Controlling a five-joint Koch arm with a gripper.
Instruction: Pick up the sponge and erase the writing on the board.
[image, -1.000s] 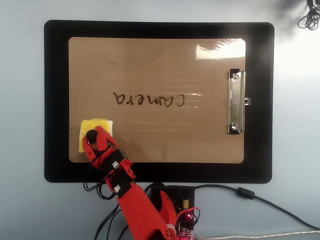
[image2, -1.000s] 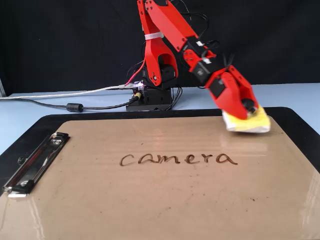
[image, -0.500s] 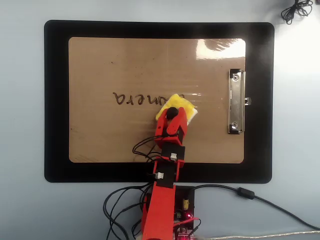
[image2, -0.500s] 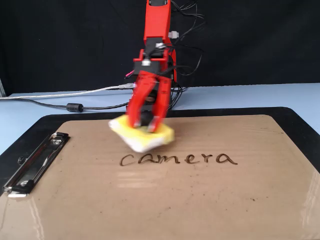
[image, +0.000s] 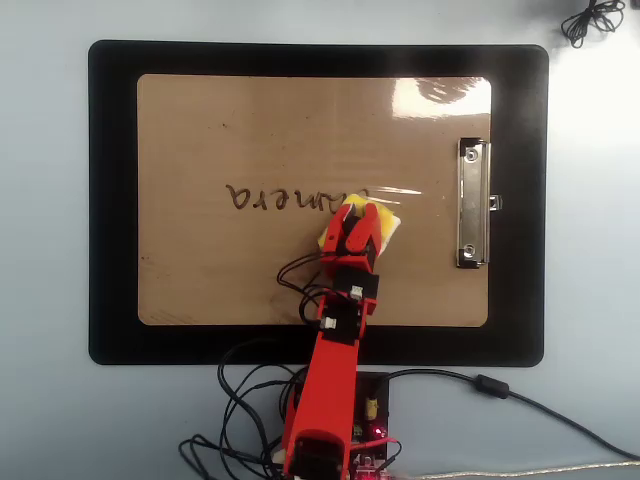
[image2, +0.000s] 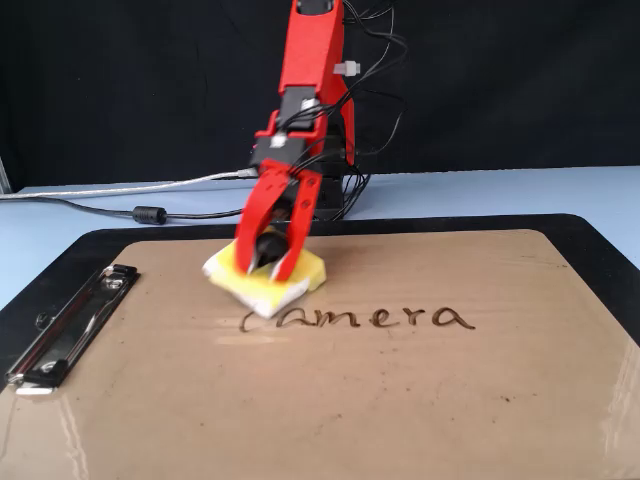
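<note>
The red gripper (image2: 268, 270) has its two fingers closed down on the yellow sponge (image2: 262, 285), and it has carried the sponge a long way in the last second: from the board's corner farthest from the silver clip (image: 473, 204), across to the clip-side end of the writing (image2: 375, 318). Half a second ago the sponge, seen from above, already covered the start of the word; now in the fixed view its front corner sits over the first letter, the "c", and hides most of it. Whether it presses on the clipboard (image: 200, 130) or hovers just above cannot be told, though its shadow lies close beneath it. The rest of the word, "amera", reads intact, with no smear visible. I judge the pick-up finished and the wiping just beginning; the stroke would need to run along the line, away from the clip.
</note>
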